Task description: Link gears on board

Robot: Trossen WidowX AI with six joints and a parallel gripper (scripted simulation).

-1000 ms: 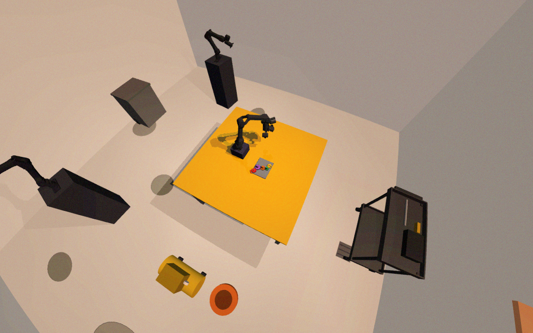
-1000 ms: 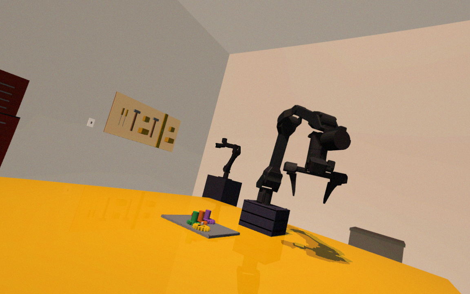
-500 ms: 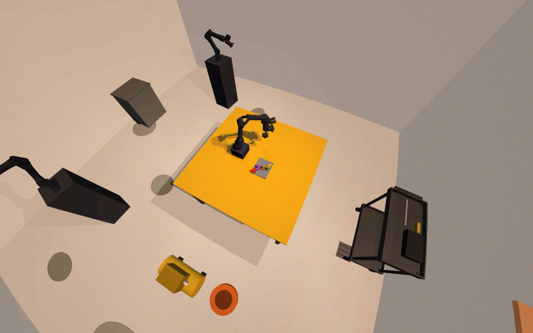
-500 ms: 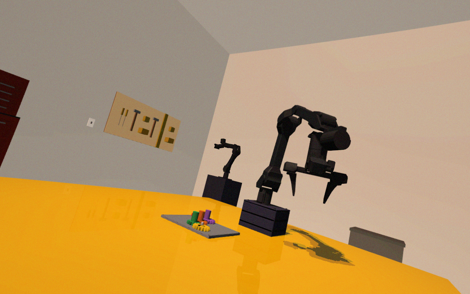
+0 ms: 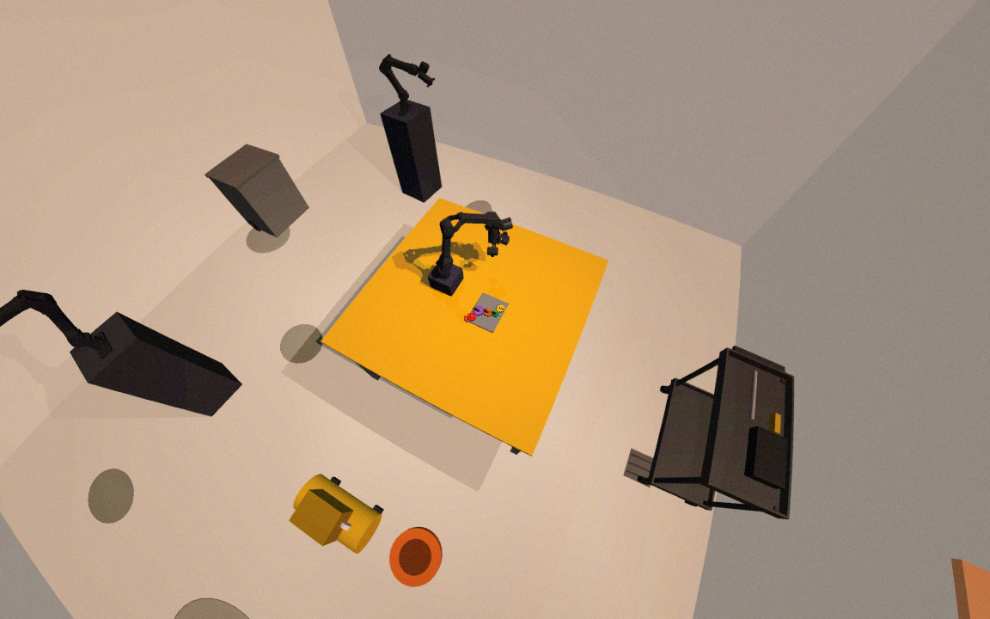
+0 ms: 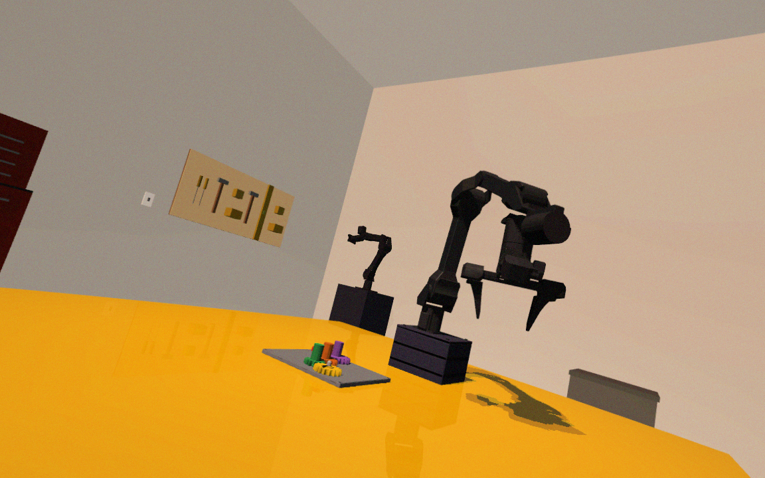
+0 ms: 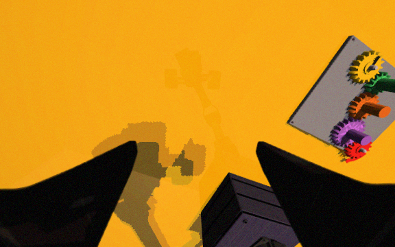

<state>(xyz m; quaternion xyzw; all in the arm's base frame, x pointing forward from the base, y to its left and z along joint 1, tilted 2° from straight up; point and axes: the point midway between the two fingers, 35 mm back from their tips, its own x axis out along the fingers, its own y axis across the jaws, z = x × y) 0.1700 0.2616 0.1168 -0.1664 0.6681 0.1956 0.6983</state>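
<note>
- Wrist view: purple, orange and green gears [image 7: 348, 133] [image 7: 363, 106] [image 7: 378, 83] sit between the red gear [image 7: 356, 150] and yellow gear [image 7: 365, 67]
- Pincer [image 6: 503, 324] [image 7: 197, 146] spread, nothing in it, above the tabletop [image 5: 483, 384] [image 6: 135, 380] [image 7: 81, 51]

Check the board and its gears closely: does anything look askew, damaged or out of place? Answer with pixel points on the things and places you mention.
Nothing stands out as damaged. On the grey board [image 5: 492, 324] [image 6: 367, 376] [image 7: 324, 92], the purple gear [image 7: 341, 132], orange gear [image 7: 356, 106] and green gear [image 7: 372, 84] form a neat line between the red gear [image 7: 353, 149] and yellow gear [image 7: 359, 70]. Whether each sits fully flat is hard to tell.
</note>
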